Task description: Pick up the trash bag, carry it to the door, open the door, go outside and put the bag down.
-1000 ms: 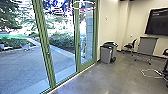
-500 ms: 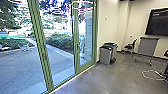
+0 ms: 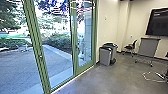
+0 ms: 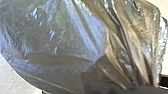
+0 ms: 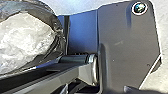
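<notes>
Gathering into folds: dark, see-through plastic trash bag (image 4: 55, 32) near both wrist cameras

Whether either set of jaws is apart, together or clamped on it, I cannot tell. Glossy creases converge in the left wrist view; pale, crumpled matter (image 5: 25, 41) fills out the film in the right. The green-framed glass door (image 3: 85, 68) stands near grey bins (image 3: 105, 56). Since the earlier head views, the camera has shifted slightly.

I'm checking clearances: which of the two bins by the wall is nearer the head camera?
The front grey bin, partly hiding the green-topped bin behind it.
</notes>
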